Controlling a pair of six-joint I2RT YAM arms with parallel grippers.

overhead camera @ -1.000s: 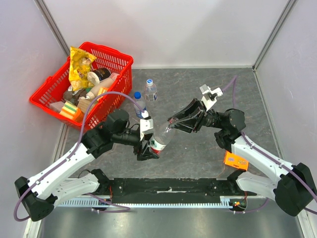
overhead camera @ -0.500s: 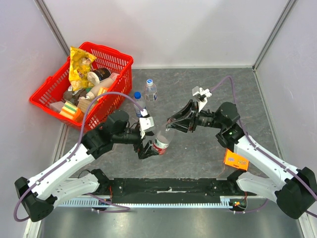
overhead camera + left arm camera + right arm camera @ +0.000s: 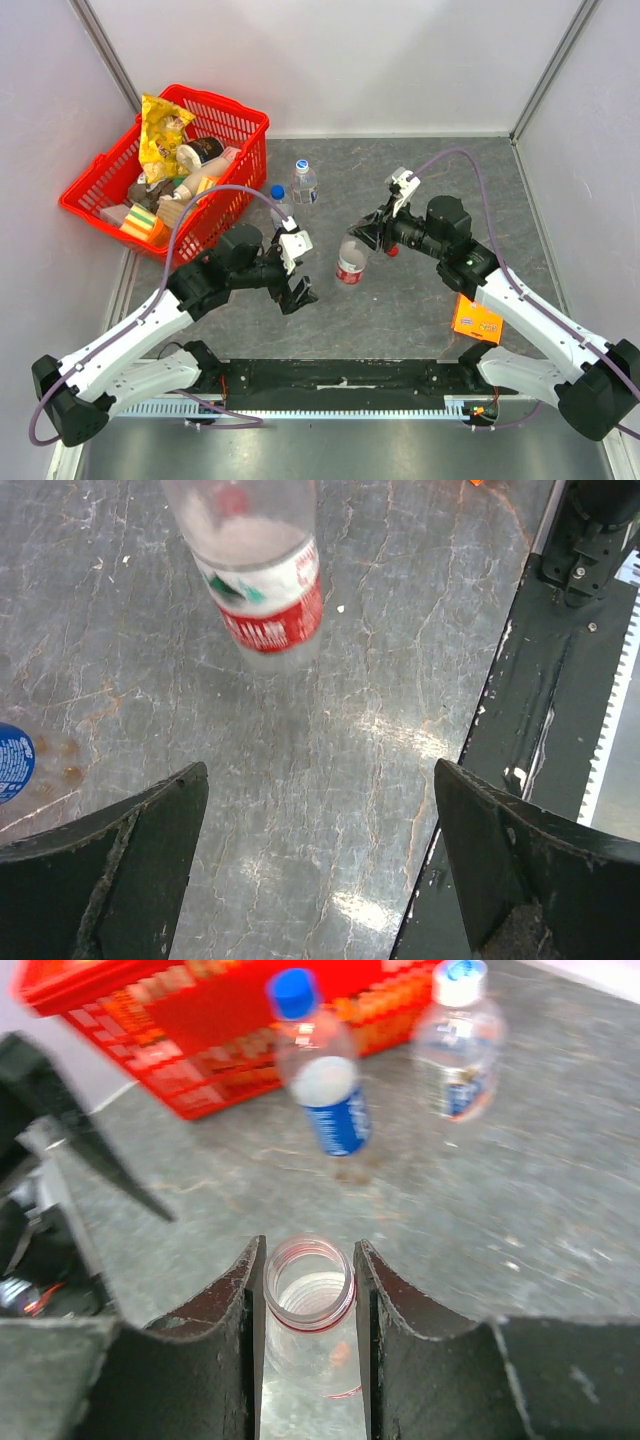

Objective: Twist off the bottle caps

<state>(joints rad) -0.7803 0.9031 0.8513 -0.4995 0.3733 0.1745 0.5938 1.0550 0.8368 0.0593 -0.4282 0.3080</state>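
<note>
A red basket (image 3: 225, 103) of snacks sits at ten o'clock on the counter (image 3: 400, 180). At seven o'clock the left jaws are spread wide and empty, high over bare counter, near the red-labelled bottle (image 3: 349, 264) but not touching it.

At eleven o'clock the blue-labelled bottle (image 3: 283, 208) and the pale-labelled bottle (image 3: 303, 184) stand just beside each other. The blue cap (image 3: 294, 990) and the white cap (image 3: 459, 969) are both on.

The red-labelled bottle is held tilted in the air at the centre with its neck open and its cap off. The right jaws reach in from two o'clock and sit on either side of that neck. They pinch it. A red speck (image 3: 392, 251) beneath them may be the cap, but it is too small to say. An orange packet (image 3: 476, 322) lies at four o'clock.

If the right jaws pull sideways rather than lifting straight up, I judge they could catch the rim and topple the unsupported open bottle. Reaching next for either capped bottle risks knocking the other one or the basket wall, since they stand so close.
</note>
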